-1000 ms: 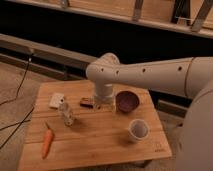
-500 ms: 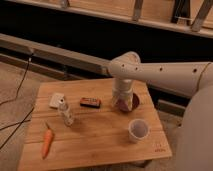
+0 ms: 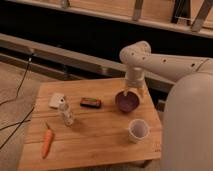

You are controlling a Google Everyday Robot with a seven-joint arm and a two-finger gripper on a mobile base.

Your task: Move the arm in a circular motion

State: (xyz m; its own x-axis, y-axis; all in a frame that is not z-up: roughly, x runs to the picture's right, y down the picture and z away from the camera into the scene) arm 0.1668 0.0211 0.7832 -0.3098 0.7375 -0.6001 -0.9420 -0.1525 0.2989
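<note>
Since half a second back, your arm [image 3: 165, 62] drifted right; pincer [image 3: 131, 93] apart over the bowl [image 3: 126, 103] on the wooden bench [image 3: 100, 137].

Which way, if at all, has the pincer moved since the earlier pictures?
Yes: the pincer moved right, from left of the purple bowl to above its far rim.
</note>
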